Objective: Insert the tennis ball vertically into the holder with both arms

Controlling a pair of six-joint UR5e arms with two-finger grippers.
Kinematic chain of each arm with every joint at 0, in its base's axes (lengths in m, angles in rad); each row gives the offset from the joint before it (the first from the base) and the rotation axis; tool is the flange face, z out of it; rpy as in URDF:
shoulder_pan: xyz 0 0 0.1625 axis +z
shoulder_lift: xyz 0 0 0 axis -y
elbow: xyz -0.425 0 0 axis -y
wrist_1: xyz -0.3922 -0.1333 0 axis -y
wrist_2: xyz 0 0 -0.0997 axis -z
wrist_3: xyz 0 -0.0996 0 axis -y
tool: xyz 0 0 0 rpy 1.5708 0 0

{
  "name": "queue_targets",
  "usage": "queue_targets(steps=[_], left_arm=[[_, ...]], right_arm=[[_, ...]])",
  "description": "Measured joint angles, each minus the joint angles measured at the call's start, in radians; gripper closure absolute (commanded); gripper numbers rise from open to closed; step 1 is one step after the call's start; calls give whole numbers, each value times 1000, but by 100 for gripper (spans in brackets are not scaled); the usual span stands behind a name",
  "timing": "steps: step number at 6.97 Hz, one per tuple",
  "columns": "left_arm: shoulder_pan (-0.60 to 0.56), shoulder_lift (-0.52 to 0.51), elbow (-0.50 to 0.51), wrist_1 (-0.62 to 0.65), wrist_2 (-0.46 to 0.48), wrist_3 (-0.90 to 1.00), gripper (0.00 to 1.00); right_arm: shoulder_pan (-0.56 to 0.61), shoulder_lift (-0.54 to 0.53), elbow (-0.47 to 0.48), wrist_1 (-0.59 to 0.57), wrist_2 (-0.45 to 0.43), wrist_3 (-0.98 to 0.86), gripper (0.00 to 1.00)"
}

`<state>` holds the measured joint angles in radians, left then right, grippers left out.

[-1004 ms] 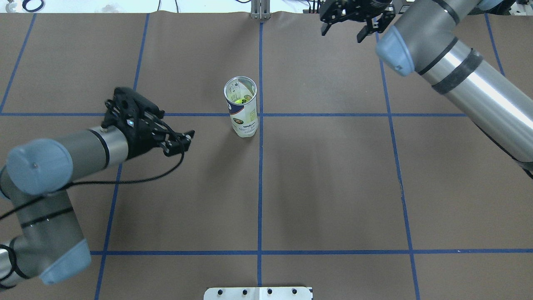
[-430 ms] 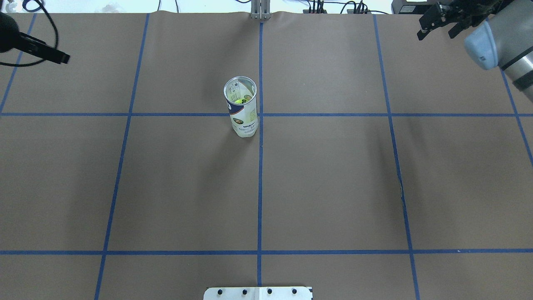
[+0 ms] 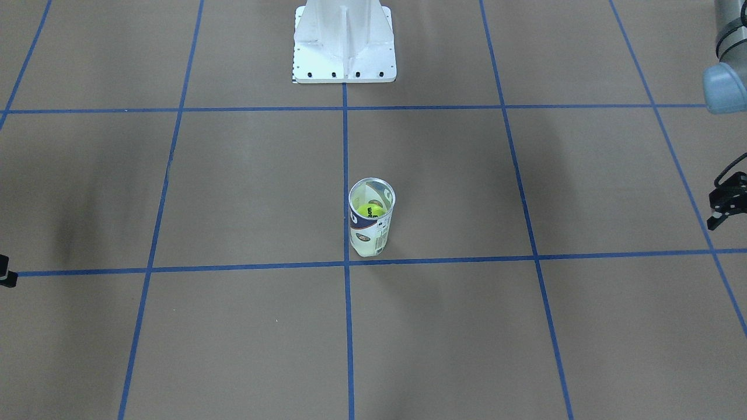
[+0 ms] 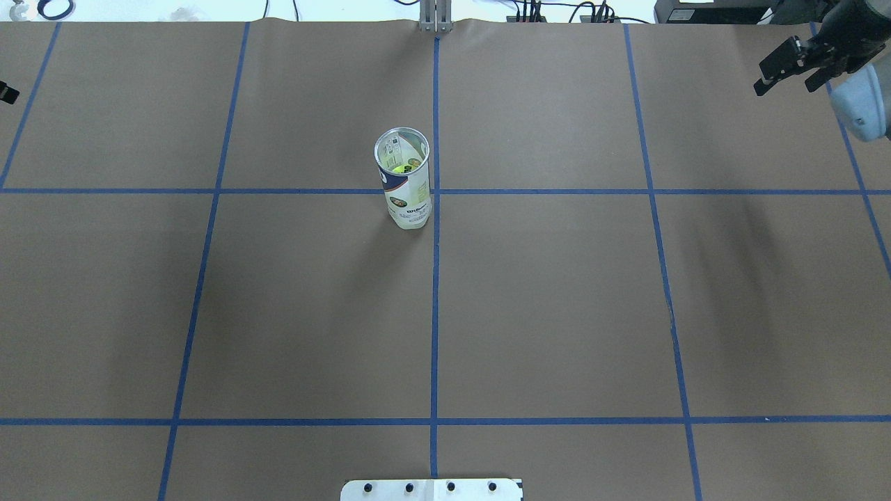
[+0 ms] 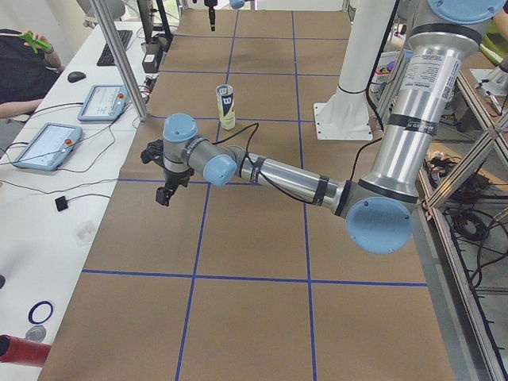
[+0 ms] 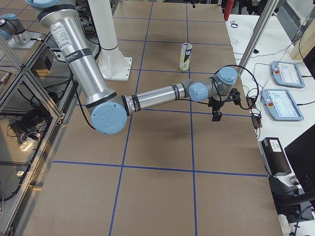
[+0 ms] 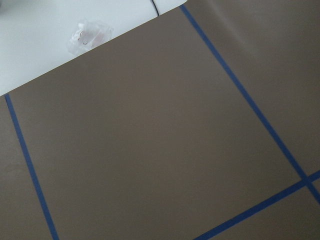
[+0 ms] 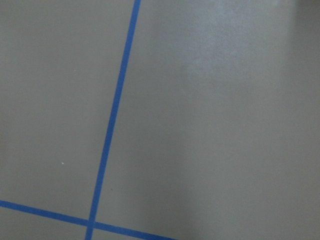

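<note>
One tennis ball (image 3: pixel 370 210) shows yellow-green through the open mouth of the can (image 3: pixel 370 230). The can stands upright near the middle of the table (image 4: pixel 557 313), just beside a crossing of blue tape lines (image 4: pixel 435 313). How deep the ball sits I cannot tell, but it lies inside the wall. The insertion itself therefore looks done, and the step in hand is, by my reading, getting the left arm (image 5: pixel 286 178) and the right arm (image 6: pixel 157 93) clear.

The right pincer (image 4: pixel 785 78) hangs released and empty over the far right corner of the table, well apart from the can. The left pincer (image 3: pixel 723 207) is at the opposite edge, cut by the frame, and its fingers are parted. Both wrist cameras show brown table and tape, the left one also a white surface with a bit of clear plastic.

To do this step well, each arm should travel outward and upward, not across the middle. The can is tall, light and narrow-footed. A brush from an elbow, or from the black cable (image 5: pixel 246 125) looped along the left arm, would likely tip it and spill the ball. Slow, even motion is safest. The white pedestal (image 3: pixel 344 46) behind the can is the other thing to avoid.
</note>
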<state>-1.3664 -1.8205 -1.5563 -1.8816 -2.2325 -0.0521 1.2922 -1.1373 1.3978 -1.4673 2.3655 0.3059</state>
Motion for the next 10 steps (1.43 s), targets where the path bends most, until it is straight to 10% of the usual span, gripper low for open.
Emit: queue_targets(steps=[10], left_arm=[[-233,88,95,325,-43,303,0]], right_arm=[[197,-449,129,154,-18,-66,0]])
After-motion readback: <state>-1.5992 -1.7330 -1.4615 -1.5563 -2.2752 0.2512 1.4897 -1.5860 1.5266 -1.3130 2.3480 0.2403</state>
